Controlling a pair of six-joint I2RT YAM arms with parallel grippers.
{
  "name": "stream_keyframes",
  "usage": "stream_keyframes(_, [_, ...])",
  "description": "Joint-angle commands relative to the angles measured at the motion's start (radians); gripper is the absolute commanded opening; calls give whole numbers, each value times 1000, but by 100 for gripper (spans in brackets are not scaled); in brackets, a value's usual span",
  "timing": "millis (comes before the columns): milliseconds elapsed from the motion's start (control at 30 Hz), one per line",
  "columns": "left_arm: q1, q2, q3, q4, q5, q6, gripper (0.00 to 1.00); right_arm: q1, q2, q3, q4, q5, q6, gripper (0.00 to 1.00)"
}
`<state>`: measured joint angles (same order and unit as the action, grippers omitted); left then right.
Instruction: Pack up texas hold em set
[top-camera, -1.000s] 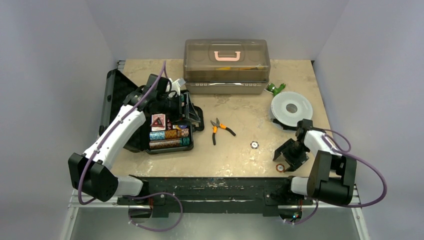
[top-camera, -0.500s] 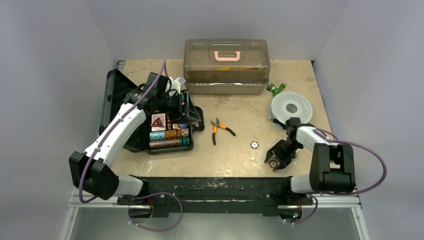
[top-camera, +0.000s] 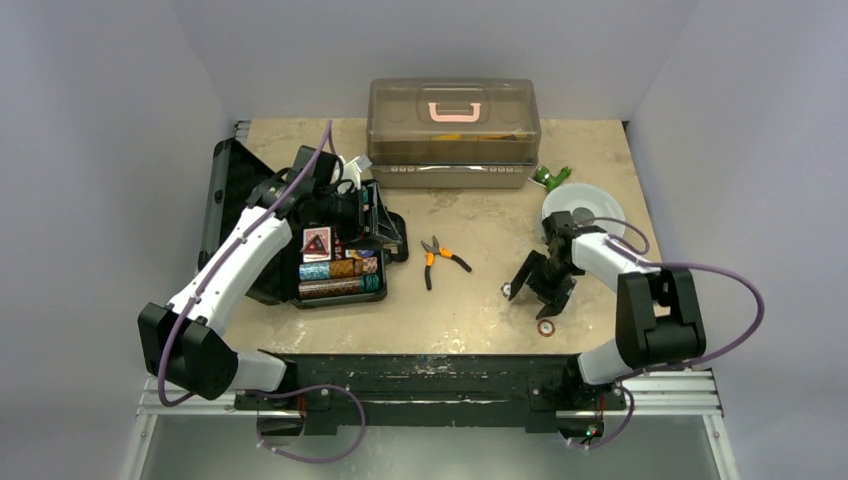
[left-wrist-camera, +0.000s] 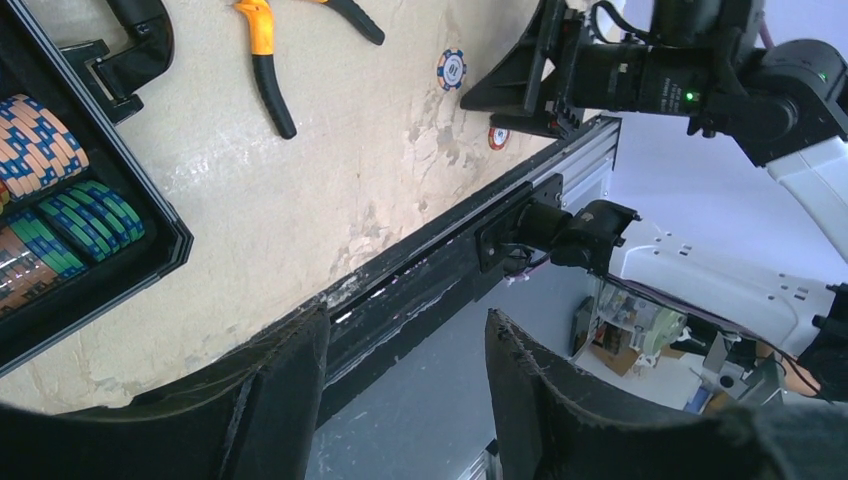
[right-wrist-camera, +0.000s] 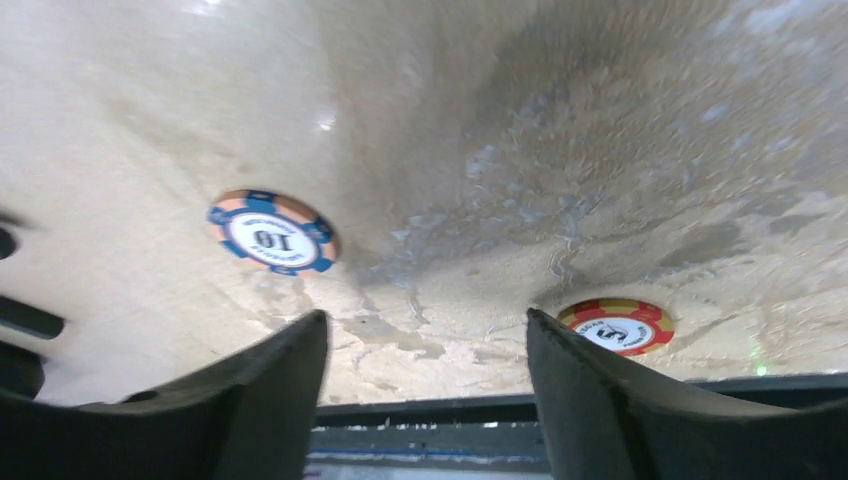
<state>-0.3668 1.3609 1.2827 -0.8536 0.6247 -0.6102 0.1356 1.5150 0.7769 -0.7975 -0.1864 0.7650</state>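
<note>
The black case (top-camera: 290, 292) of the texas hold em set lies open at the left, with rows of teal, brown and orange chips (top-camera: 340, 277) and a card pack (top-camera: 317, 243) inside. My left gripper (top-camera: 372, 215) hovers over the case's right rim, and in its wrist view its fingers (left-wrist-camera: 405, 325) stand open and hold nothing. My right gripper (top-camera: 535, 288) is low over the table, open and empty (right-wrist-camera: 425, 320). A blue-and-orange chip (right-wrist-camera: 273, 232) lies off its left finger (top-camera: 509, 290). A red-and-yellow chip (right-wrist-camera: 616, 327) lies by its right fingertip (top-camera: 546, 327).
Orange-handled pliers (top-camera: 440, 258) lie between the case and the loose chips. A translucent brown box with a pink handle (top-camera: 453, 130) stands at the back. A white spool (top-camera: 590, 205) and a small green object (top-camera: 548, 176) sit back right. The black rail (top-camera: 430, 375) runs along the near edge.
My right arm has moved slightly left to between the two loose chips. The red chip has shifted slightly left. The left arm has not moved.
</note>
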Motion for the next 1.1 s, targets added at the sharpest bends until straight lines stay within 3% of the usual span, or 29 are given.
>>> stream_keyframes(0, [6, -25, -1, 23, 13, -26, 57, -9, -121, -23, 21, 103, -30, 74])
stream_keyframes(200, [5, -28, -11, 43, 27, -57, 57, -212, -215, -128, 44, 122, -66, 75])
stream_keyframes(333, [3, -28, -9, 38, 36, -63, 57, -216, -224, -132, 78, 106, -88, 80])
stream_keyframes(533, [2, -45, -12, 37, 31, -73, 57, -215, -230, -194, 88, 67, -63, 73])
stream_keyframes(1067, [-24, -69, -49, 60, 32, -91, 57, -190, -273, -213, -14, 76, -47, 74])
